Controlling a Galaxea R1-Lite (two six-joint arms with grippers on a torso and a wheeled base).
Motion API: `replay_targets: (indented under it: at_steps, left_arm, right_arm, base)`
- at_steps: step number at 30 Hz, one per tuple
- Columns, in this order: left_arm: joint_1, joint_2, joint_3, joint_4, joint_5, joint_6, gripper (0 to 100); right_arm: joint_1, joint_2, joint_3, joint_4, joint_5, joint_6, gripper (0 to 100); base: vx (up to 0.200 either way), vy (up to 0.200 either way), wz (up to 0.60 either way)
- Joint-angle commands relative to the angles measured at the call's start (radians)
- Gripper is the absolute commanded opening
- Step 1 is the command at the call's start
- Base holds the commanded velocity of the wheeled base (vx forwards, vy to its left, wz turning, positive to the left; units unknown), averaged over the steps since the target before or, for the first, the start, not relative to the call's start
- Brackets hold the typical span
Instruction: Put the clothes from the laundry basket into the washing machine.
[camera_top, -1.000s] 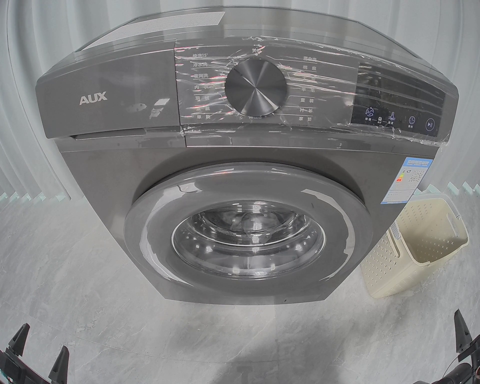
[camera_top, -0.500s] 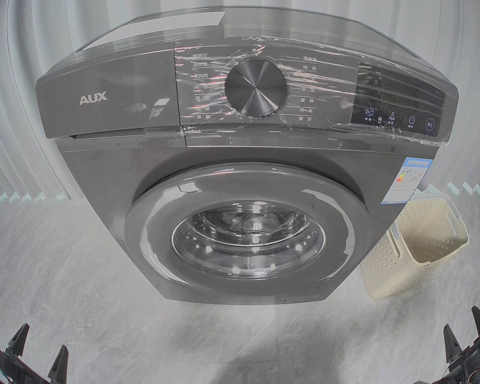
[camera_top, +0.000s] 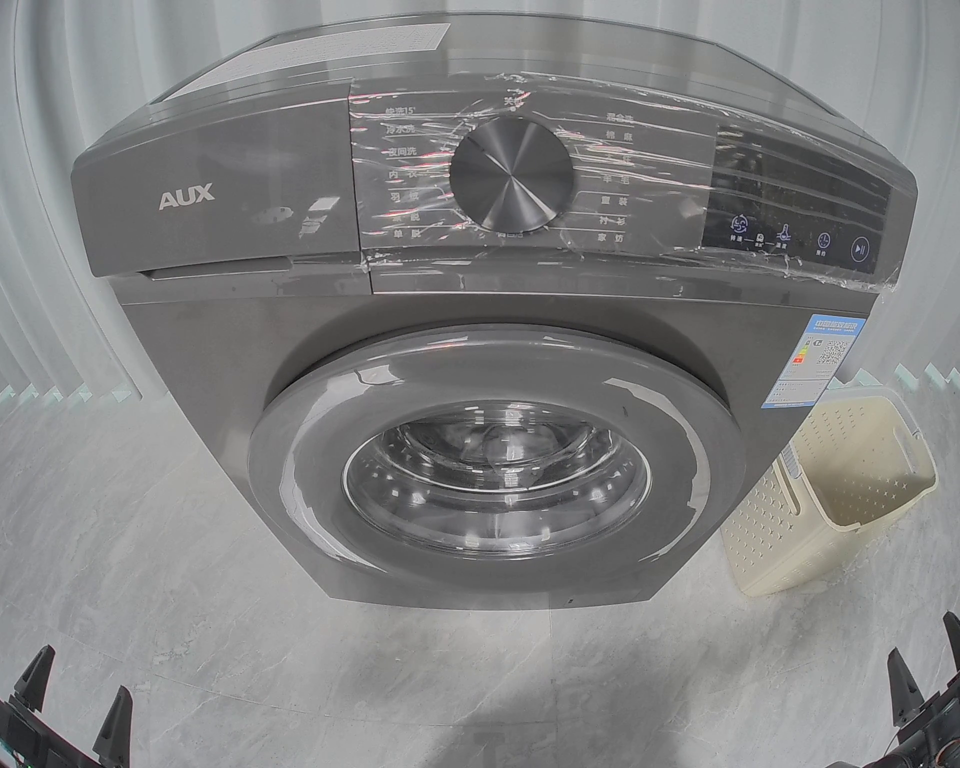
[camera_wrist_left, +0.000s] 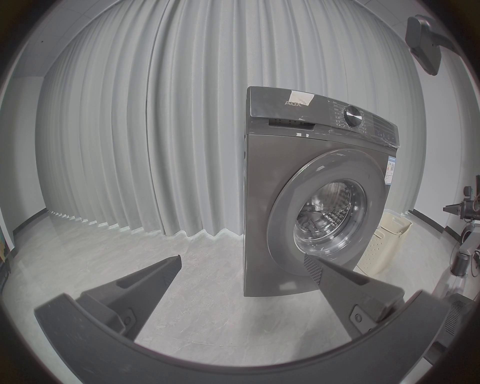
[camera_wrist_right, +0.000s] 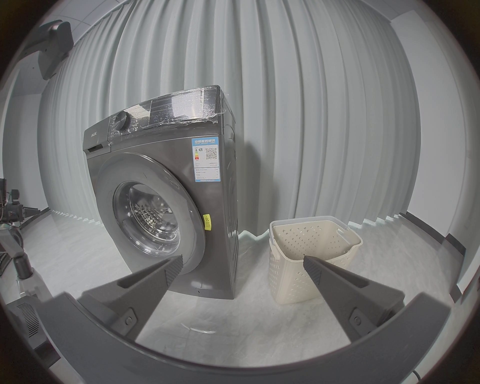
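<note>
Left claw (camera_wrist_left: 242, 258) and right claw (camera_wrist_right: 242, 258) gape wide before the apparently shut washing machine (camera_top: 240, 340)

**A:** What sort of place is this?

**B:** A staged test room, I'd say, not a lived-in home. The washing machine (camera_top: 480, 300) stands alone on a pale, marble-look floor (camera_top: 150, 560), with protective film (camera_top: 600, 130) over its control panel.

**A:** And around it?

**B:** Behind it, grey pleated curtains (camera_wrist_left: 150, 125) hang to the floor. Just beside it, on the robot's right, sits a cream perforated laundry basket (camera_top: 850, 480). Further that way is a plain white wall (camera_wrist_right: 440, 150), seemingly with a dark skirting (camera_wrist_right: 425, 225).
</note>
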Motion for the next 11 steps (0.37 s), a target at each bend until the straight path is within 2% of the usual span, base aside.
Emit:
replay_targets:
  at_steps: [1, 11]
  left_arm:
    - [0.001, -0.016, 0.015, -0.001, 0.000, 0.005, 100]
    - [0.002, -0.016, 0.016, -0.001, 0.001, 0.004, 100]
  right_arm:
    - [-0.001, -0.012, 0.018, 0.000, 0.001, -0.005, 100]
    - [0.000, -0.012, 0.018, 0.000, 0.001, -0.005, 100]
  base:
    - [0.000, 0.000, 0.00]
    - [0.000, 0.000, 0.00]
